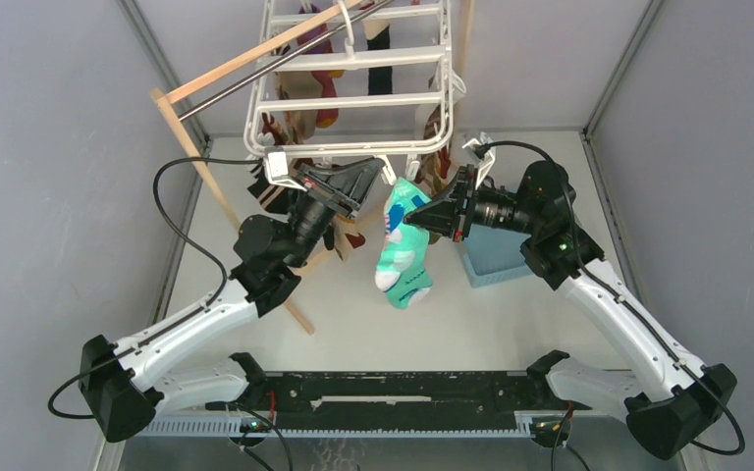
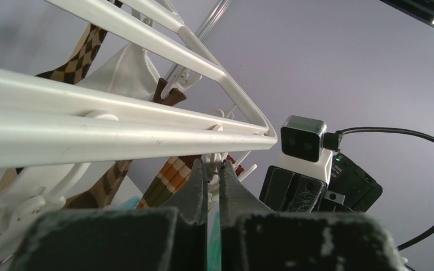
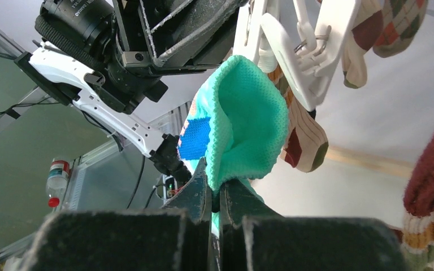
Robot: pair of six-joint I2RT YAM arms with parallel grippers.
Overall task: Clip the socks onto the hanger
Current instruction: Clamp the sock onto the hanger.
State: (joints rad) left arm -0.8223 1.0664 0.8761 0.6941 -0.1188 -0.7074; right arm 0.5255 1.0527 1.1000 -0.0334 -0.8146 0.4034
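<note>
The right gripper (image 3: 213, 186) is closed tight on the lower edge of the mint-green sock's (image 3: 243, 113) open cuff, so that the cuff is held up just below the near rail of the hanger (image 1: 353, 98). From that grip the rest of the sock is seen from above hanging straight down beneath the hanger's near edge, toe lowest, with its white and blue patches showing.

The left gripper (image 2: 213, 169) is raised to the same near rail. Its fingers are drawn almost together, and a white clip (image 2: 215, 160) is pinched between their tips. In the right wrist view this clip is seen directly above the cuff, close to it; whether cloth is already caught in the clip cannot be told.

A brown and orange patterned sock (image 3: 302, 141) hangs from the hanger just behind the mint-green one. Further socks are clipped under the hanger's far bars. A wooden pole stand (image 1: 196, 157) carries the hanger, and a blue box (image 1: 496, 260) lies on the table below the hanger's near right corner.
</note>
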